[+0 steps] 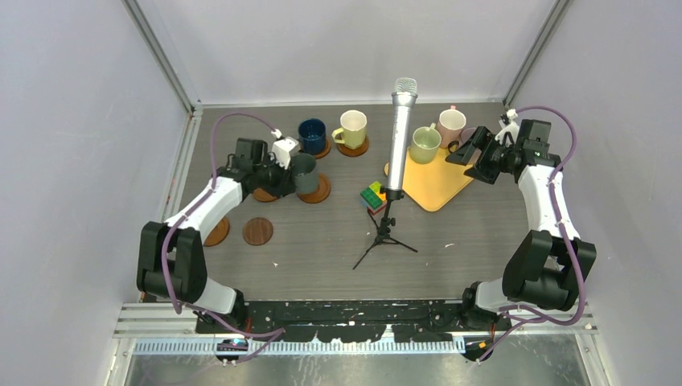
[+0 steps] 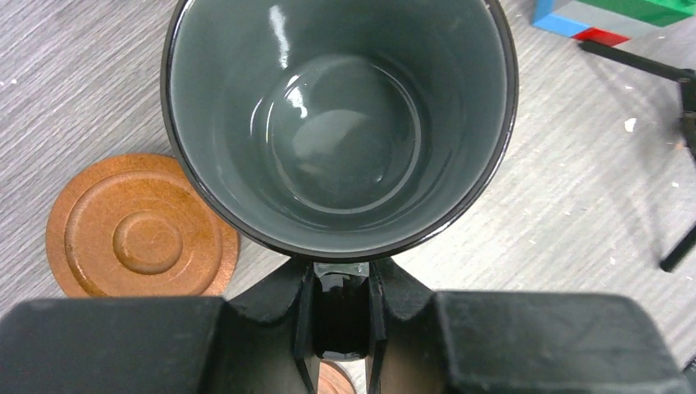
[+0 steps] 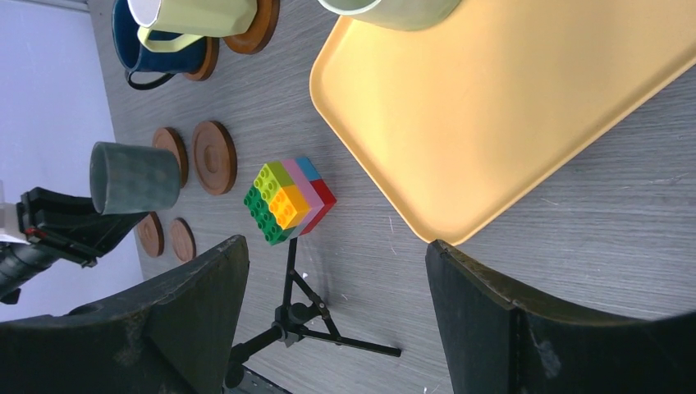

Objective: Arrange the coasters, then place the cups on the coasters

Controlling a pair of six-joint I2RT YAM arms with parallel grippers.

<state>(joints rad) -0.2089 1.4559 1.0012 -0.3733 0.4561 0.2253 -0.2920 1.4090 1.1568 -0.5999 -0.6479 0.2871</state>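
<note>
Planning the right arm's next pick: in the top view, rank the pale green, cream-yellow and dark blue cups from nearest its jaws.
1. Pale green cup, right of the microphone.
2. Cream-yellow cup, back centre.
3. Dark blue cup, back left.

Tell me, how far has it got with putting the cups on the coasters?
Done: the dark blue cup and the cream-yellow cup each sit on a coaster. In hand: the left end effector grips the grey-green cup by its handle, next to bare coasters. Left: the pale green cup on the yellow tray and the pink cup by it need coasters; the right end effector is open, empty.
</note>
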